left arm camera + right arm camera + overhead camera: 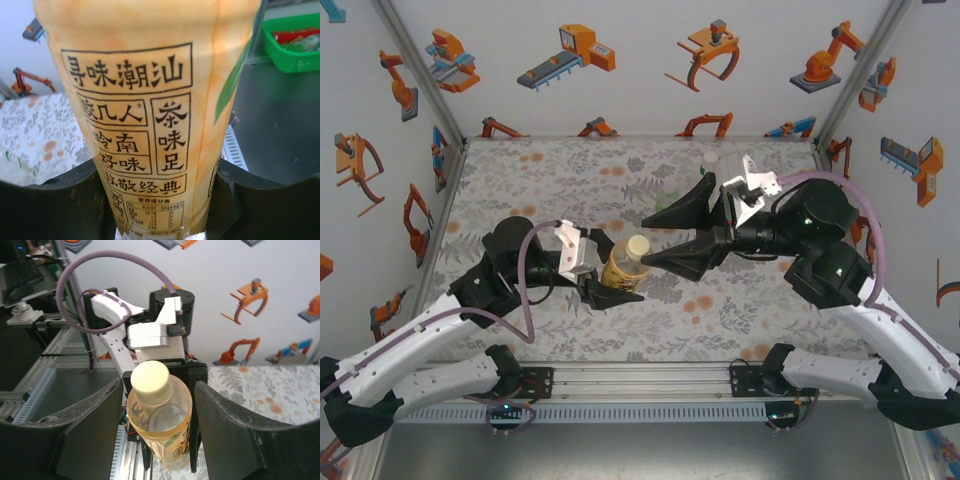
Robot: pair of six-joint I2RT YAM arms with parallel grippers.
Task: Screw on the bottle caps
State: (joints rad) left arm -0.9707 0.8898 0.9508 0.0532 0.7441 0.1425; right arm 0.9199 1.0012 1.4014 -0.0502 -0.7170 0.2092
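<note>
Firmly left gripper clamps amber bottle; right gripper parted, flanking cap.

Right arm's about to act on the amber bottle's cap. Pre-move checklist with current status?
1. Grip: left gripper shut on amber bottle: ok.
2. Placement: cap sits on the bottle neck: ok.
3. Thread: cap screwed down tight: cannot tell.
4. Jaws: right gripper open, one finger on each side of the cap: ok.
5. Clearance: its fingers stand apart from the cap, with a gap on both sides: ok.
</note>
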